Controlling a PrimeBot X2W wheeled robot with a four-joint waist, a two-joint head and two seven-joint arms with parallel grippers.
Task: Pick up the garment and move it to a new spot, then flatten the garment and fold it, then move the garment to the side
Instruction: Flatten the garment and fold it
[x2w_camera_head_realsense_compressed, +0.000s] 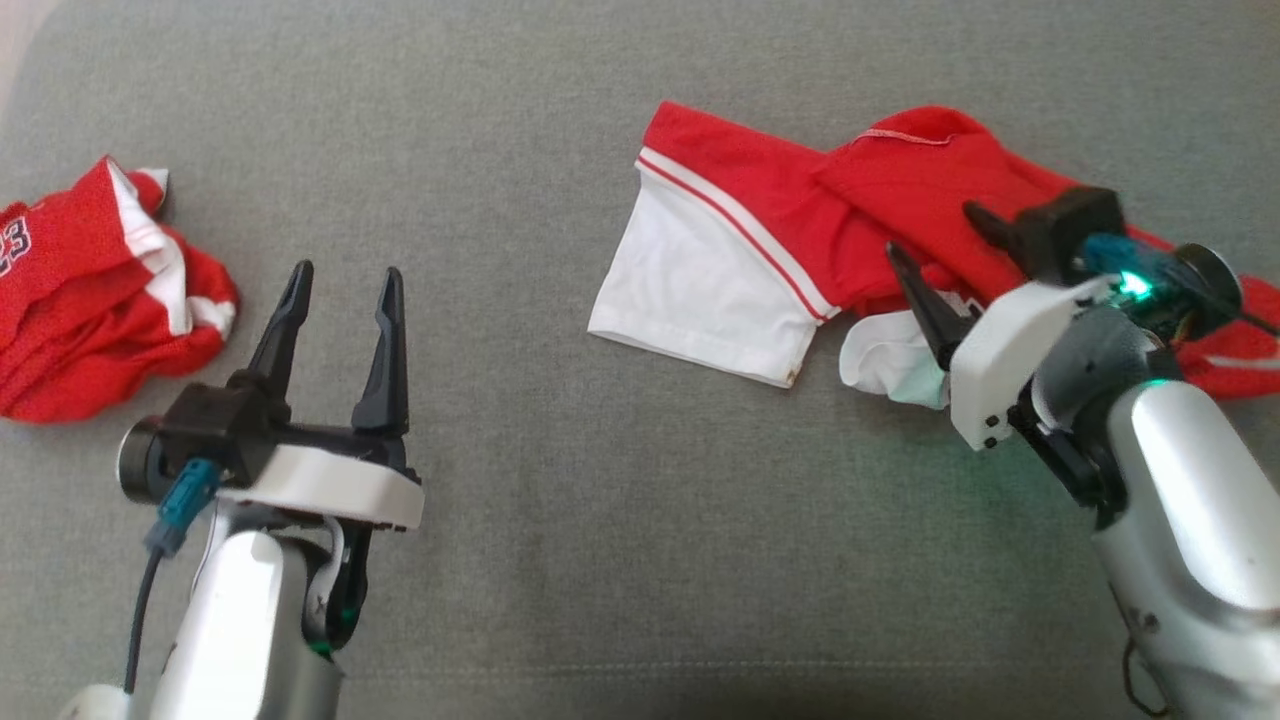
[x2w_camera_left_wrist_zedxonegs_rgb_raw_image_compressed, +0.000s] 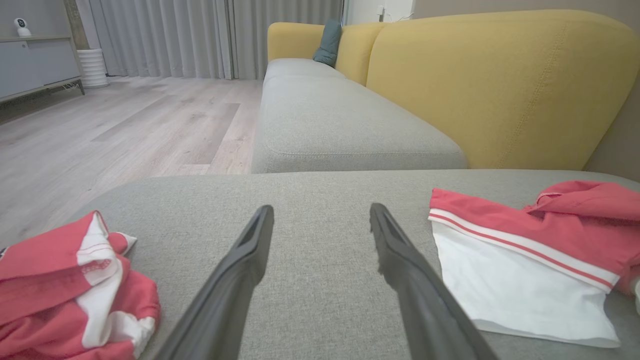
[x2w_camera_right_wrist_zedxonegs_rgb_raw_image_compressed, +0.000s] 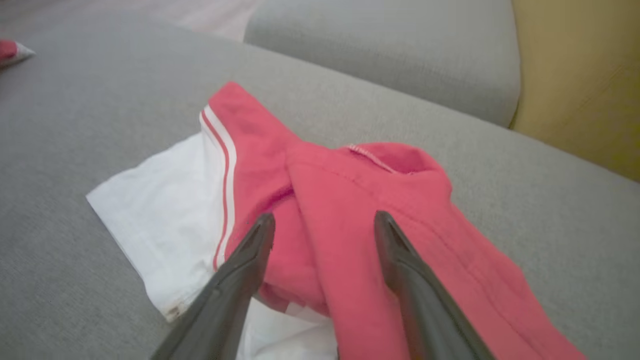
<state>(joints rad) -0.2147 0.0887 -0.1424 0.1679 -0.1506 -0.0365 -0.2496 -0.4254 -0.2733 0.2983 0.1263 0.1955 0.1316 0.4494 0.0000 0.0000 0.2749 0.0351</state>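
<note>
Across a grey upholstered seat (x2w_camera_head_realsense_compressed: 600, 520), to the far right: a red-and-white garment (x2w_camera_head_realsense_compressed: 760, 240), bunched, its white panel lying flat toward the middle. Over its red folds, the right gripper (x2w_camera_head_realsense_compressed: 930, 228), fingers spread wide, clamped on nothing. Near left, the left gripper (x2w_camera_head_realsense_compressed: 348, 268), likewise wide apart and empty, above bare fabric. Far left, a crumpled red jersey (x2w_camera_head_realsense_compressed: 80, 300) with white trim. From the left wrist view, beyond the seat: yellow sofa backrest (x2w_camera_left_wrist_zedxonegs_rgb_raw_image_compressed: 500, 85), wooden floor (x2w_camera_left_wrist_zedxonegs_rgb_raw_image_compressed: 125, 125), grey curtains (x2w_camera_left_wrist_zedxonegs_rgb_raw_image_compressed: 200, 35). From the right wrist view: red cloth between the fingers, contact impossible to judge.
</note>
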